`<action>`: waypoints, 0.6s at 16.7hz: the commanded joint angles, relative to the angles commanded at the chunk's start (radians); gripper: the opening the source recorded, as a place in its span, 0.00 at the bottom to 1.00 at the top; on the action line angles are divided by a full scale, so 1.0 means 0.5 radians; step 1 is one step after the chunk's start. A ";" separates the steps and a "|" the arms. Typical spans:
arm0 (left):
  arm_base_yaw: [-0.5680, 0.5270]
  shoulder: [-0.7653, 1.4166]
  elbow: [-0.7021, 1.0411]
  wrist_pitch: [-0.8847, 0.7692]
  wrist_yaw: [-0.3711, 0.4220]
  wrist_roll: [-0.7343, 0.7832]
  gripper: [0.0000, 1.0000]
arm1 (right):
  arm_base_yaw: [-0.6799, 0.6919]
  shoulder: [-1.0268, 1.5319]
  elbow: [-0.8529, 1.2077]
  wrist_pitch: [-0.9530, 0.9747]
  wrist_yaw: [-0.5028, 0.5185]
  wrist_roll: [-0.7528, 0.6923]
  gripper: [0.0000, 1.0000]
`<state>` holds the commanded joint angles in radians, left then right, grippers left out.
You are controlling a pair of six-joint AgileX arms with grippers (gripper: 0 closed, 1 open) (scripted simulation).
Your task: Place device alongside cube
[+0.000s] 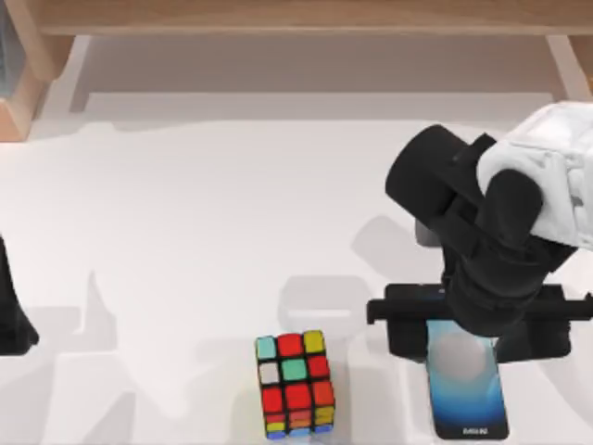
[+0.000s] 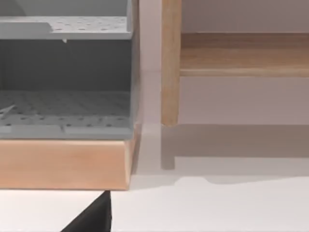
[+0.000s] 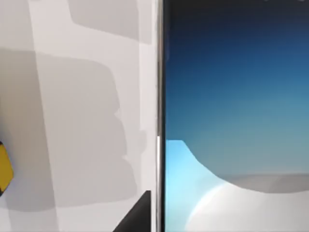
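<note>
The device (image 1: 468, 389), a flat phone with a blue-to-white screen, lies near the table's front edge on the right, its long side running front to back. My right gripper (image 1: 468, 326) reaches down over its far end and is shut on it. In the right wrist view, one black finger (image 3: 137, 218) sits against the long edge of the device (image 3: 236, 121). The cube (image 1: 296, 383), black-framed with mostly red stickers, stands on the table a short gap to the device's left. A yellow corner of the cube (image 3: 4, 166) also shows. My left gripper (image 1: 11, 311) is parked at the table's left edge.
A wooden frame (image 1: 296, 19) runs along the back of the table. In the left wrist view, a grey perforated shelf (image 2: 65, 96) on a wooden base and a wooden post (image 2: 170, 63) stand at the back left. White tabletop (image 1: 185, 241) stretches between the arms.
</note>
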<state>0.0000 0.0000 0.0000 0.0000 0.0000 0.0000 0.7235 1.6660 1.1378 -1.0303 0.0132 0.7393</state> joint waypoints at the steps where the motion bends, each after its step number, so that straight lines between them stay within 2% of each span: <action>1: 0.000 0.000 0.000 0.000 0.000 0.000 1.00 | 0.001 0.003 -0.001 0.003 -0.003 0.001 0.00; 10: 0.000 0.000 0.000 0.000 0.000 0.000 1.00 | 0.031 0.068 -0.041 0.116 -0.139 0.022 0.00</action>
<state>0.0000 0.0000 0.0000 0.0000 0.0000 0.0000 0.7390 1.7001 1.1175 -0.9725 -0.0565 0.7504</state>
